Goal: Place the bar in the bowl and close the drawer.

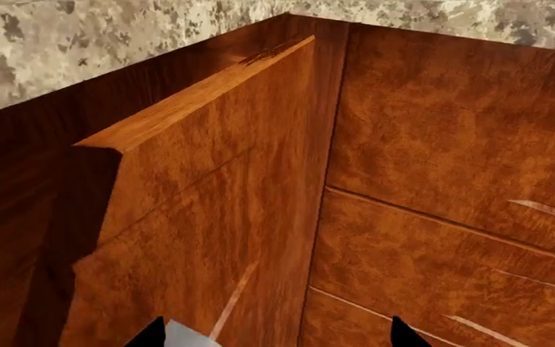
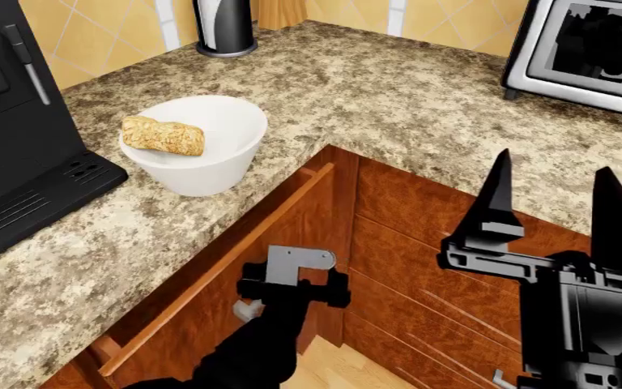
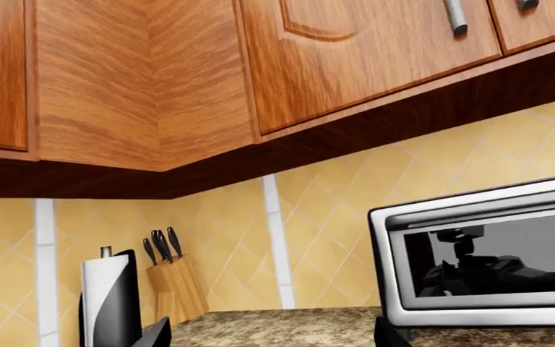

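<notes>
The tan oat bar (image 2: 163, 135) lies inside the white bowl (image 2: 224, 162) on the granite counter. The reddish-brown drawer (image 2: 279, 235) stands out a little from under the counter edge; its front panel (image 1: 210, 195) fills the left and middle of the left wrist view. My left gripper (image 2: 292, 290) is open and empty, close in front of the drawer front, its fingertips (image 1: 152, 337) wide apart. My right gripper (image 2: 549, 198) is open and empty, raised with its fingers pointing up, to the right of the drawer and away from it. In its wrist view the right gripper (image 3: 272, 340) faces the back wall.
A black coffee machine (image 2: 9, 121) stands left of the bowl. A paper towel holder (image 2: 224, 24) is at the back, a toaster oven (image 2: 592, 49) at the back right. Other drawer fronts (image 2: 419, 243) lie right of the drawer. A knife block (image 3: 171, 282) stands by the wall.
</notes>
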